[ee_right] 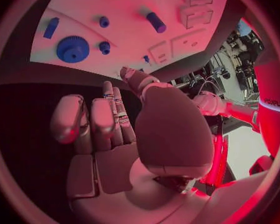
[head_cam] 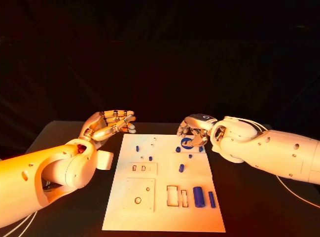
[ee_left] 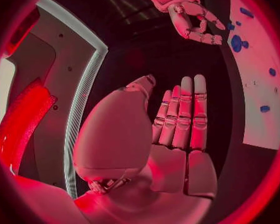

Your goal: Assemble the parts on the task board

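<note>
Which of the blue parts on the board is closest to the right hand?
The blue gear, at the task board's far right edge, just under the right hand's fingers. It is round and toothed; the other blue parts are pegs and cylinders lying nearer the robot.

Both my arms come in low from the frame's sides. My left hand (head_cam: 111,123) sits left of centre, palm up, fingers loosely curled, holding nothing. My right hand (head_cam: 195,129) is just right of centre, fingers curled downward, also holding nothing.
</note>
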{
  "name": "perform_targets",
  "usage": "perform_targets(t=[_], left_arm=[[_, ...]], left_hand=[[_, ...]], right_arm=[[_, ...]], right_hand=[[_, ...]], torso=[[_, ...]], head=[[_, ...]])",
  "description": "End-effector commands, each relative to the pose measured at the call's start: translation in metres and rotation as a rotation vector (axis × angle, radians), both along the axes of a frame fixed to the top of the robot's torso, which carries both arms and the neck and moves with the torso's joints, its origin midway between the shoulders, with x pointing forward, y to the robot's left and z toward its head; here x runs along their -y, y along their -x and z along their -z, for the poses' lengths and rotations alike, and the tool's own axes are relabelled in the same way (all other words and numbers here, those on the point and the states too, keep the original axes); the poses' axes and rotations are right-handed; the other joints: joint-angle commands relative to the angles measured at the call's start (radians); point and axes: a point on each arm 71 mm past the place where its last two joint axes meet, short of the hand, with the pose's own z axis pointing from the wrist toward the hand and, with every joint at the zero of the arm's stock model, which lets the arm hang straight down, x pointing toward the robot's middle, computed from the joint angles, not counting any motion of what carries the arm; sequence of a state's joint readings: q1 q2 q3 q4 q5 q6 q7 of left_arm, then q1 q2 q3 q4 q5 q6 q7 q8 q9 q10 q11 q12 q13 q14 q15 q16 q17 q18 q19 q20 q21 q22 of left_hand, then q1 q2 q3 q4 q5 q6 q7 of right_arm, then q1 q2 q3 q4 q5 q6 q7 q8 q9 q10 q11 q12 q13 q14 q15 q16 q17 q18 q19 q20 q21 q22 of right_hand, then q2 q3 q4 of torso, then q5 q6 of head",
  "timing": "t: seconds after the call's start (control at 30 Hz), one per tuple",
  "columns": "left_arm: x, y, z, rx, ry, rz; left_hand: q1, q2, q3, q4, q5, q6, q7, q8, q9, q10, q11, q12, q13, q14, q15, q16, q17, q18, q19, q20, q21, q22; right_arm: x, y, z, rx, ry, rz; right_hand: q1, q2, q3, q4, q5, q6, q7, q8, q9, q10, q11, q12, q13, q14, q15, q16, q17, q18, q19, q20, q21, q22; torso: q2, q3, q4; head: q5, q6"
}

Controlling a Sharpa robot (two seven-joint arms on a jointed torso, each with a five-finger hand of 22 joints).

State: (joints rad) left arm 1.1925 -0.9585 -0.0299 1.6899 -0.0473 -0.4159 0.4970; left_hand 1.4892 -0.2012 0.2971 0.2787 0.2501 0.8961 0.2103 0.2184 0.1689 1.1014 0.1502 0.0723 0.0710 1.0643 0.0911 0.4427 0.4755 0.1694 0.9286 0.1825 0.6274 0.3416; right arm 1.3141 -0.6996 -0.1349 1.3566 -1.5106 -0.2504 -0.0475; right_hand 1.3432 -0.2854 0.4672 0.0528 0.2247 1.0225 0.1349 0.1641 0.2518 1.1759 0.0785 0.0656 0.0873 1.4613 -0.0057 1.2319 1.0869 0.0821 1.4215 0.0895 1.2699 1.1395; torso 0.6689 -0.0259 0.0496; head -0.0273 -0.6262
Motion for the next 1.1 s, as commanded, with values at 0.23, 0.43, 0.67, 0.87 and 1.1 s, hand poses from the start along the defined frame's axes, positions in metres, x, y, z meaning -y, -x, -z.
perform_targets(t=[0.23, 0.43, 0.67, 0.87, 1.1], left_arm=[[0.005, 0.006, -0.006, 0.018, 0.000, 0.042], [0.005, 0.006, -0.007, 0.020, 0.001, 0.041], [0.004, 0.006, -0.009, 0.021, 0.002, 0.042], [0.002, 0.006, -0.010, 0.021, 0.001, 0.040], [0.000, 0.006, -0.010, 0.019, 0.000, 0.037]], left_hand=[[-0.005, -0.007, 0.009, 0.001, -0.006, 0.005, -0.001, 0.000, -0.002, 0.005, -0.001, -0.004, 0.001, -0.018, -0.002, 0.040, 0.033, 0.009, -0.026, 0.002, 0.051, 0.036], [-0.005, -0.007, 0.010, 0.002, -0.006, 0.006, -0.001, 0.000, -0.002, 0.005, -0.001, -0.004, 0.001, -0.020, -0.002, 0.042, 0.035, 0.009, -0.028, 0.002, 0.056, 0.039], [-0.006, -0.006, 0.012, 0.002, -0.006, 0.006, -0.001, 0.000, -0.002, 0.005, -0.001, -0.004, 0.001, -0.025, -0.002, 0.045, 0.038, 0.009, -0.032, 0.003, 0.063, 0.044], [-0.006, -0.006, 0.013, 0.002, -0.006, 0.006, -0.001, 0.000, -0.002, 0.005, 0.000, -0.004, 0.001, -0.028, -0.001, 0.046, 0.039, 0.009, -0.034, 0.003, 0.066, 0.046], [-0.006, -0.004, 0.014, 0.002, -0.006, 0.006, -0.001, 0.000, -0.002, 0.005, 0.000, -0.003, 0.001, -0.032, -0.001, 0.047, 0.040, 0.009, -0.037, 0.003, 0.070, 0.049]], right_arm=[[-0.004, -0.003, 0.007, 0.010, 0.143, 0.017], [-0.005, -0.004, 0.010, -0.002, 0.162, 0.021], [-0.007, -0.006, 0.013, -0.009, 0.174, 0.029], [-0.009, -0.007, 0.016, -0.017, 0.182, 0.031], [-0.010, -0.010, 0.022, -0.044, 0.191, 0.034]], right_hand=[[-0.001, 0.003, 0.000, 0.007, 0.010, 0.003, -0.006, 0.000, 0.020, -0.007, 0.000, -0.001, 0.010, 0.051, 0.003, 0.093, 0.085, -0.023, 0.027, 0.005, 0.091, 0.122], [-0.003, 0.004, 0.002, 0.010, 0.012, 0.002, -0.006, 0.000, 0.024, -0.012, 0.001, -0.002, 0.012, 0.051, 0.003, 0.102, 0.091, -0.025, 0.029, 0.007, 0.100, 0.134], [-0.003, 0.009, 0.007, 0.014, 0.014, 0.004, -0.006, 0.001, 0.028, -0.013, 0.001, -0.001, 0.013, 0.050, 0.003, 0.109, 0.095, -0.027, 0.032, 0.009, 0.110, 0.147], [-0.005, 0.013, 0.012, 0.019, 0.015, 0.008, -0.004, 0.004, 0.031, -0.012, 0.002, -0.001, 0.014, 0.048, 0.003, 0.112, 0.095, -0.026, 0.030, 0.009, 0.110, 0.147], [-0.008, 0.024, 0.026, 0.028, 0.015, 0.015, -0.001, 0.008, 0.038, -0.008, 0.002, 0.000, 0.015, 0.047, 0.004, 0.119, 0.098, -0.026, 0.028, 0.010, 0.113, 0.151]], torso=[[0.034, -0.0097, 0.0134], [0.040, -0.0126, 0.0176], [0.047, -0.0139, 0.0233], [0.052, -0.0146, 0.0262], [0.055, -0.0161, 0.0282]], head=[[-0.015, 0.000], [-0.017, -0.001], [-0.020, 0.001], [-0.020, 0.000], [-0.020, 0.001]])
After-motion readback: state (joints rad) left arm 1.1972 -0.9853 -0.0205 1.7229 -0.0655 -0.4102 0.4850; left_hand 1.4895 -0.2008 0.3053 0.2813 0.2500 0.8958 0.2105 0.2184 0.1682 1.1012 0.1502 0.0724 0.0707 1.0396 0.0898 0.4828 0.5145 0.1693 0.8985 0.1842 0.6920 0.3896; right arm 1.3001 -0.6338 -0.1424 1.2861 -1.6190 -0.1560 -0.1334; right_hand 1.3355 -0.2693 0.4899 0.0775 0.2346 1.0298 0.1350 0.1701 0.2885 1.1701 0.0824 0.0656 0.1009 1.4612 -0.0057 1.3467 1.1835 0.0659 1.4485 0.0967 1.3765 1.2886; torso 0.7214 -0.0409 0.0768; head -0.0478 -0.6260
